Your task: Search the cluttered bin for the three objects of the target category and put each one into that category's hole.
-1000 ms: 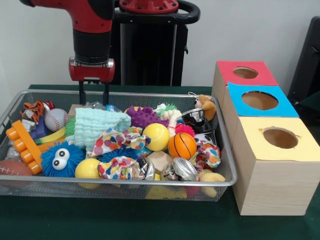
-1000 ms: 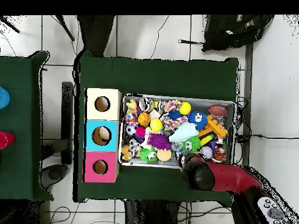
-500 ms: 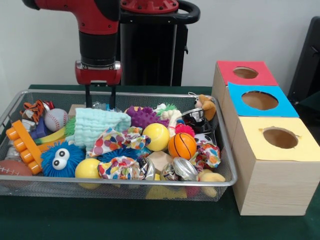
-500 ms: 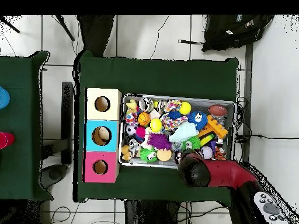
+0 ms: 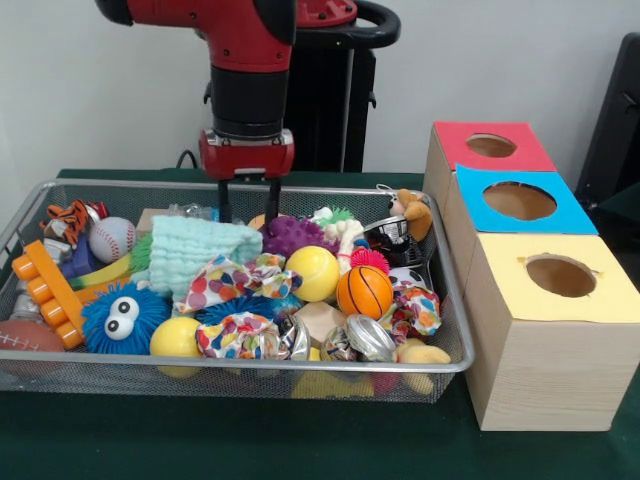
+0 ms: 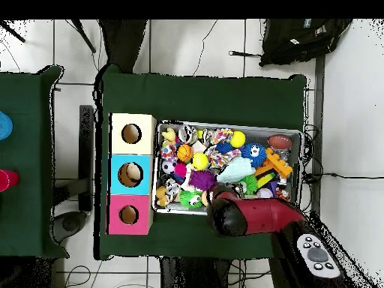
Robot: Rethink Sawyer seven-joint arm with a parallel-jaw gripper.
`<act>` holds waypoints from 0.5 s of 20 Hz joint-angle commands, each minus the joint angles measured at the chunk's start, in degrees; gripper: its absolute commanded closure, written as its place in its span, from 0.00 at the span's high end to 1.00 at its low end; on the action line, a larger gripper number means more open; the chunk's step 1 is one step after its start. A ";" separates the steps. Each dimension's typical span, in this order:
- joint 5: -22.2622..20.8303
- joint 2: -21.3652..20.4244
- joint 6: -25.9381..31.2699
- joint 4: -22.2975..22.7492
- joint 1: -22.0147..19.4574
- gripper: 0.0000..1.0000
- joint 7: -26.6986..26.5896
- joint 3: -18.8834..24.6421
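We find no writing, label, brand mark, number or sign to read anywhere in either view.

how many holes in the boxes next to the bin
3, one in each box top: the red box's hole farthest back, the blue box's hole in the middle, the yellow box's hole nearest the camera. No others show, though the box sides are only partly visible.
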 commanded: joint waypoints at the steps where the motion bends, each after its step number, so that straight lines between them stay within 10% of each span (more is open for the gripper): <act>1: -1.93 1.13 -3.18 -2.90 0.18 1.00 5.86 -0.65; 10: -2.51 -0.03 1.21 -3.87 -3.21 1.00 1.08 1.88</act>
